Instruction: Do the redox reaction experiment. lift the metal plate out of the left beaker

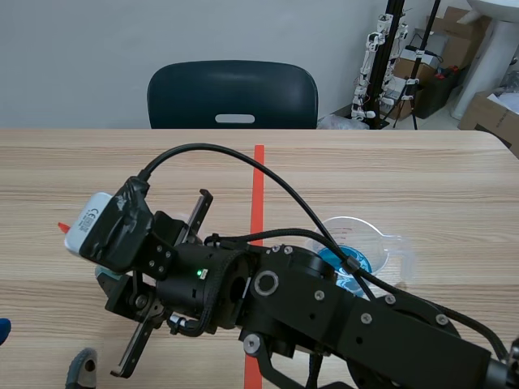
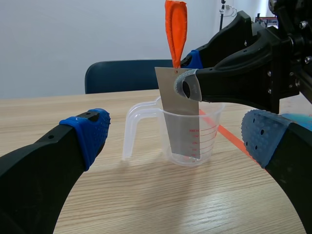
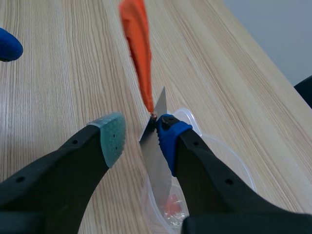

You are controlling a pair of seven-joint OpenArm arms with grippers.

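Flat metal plate [image 2: 183, 117] (orange tag [image 2: 176, 29] atop) leaning in clear plastic beaker [image 2: 146, 122], right gripper [image 3: 140, 135] parted around it, left gripper [image 2: 178, 131] wide

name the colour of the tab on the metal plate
The tab is orange, clearest in the left wrist view.

The clear beaker [image 2: 187, 141] carries a printed red scale: short graduation lines with tiny figures beside them, the topmost looking like 100, the rest too small to read. The white camera housing [image 1: 91, 219] at the wrist bears a small dark mark — possibly CE — and nothing else is legible
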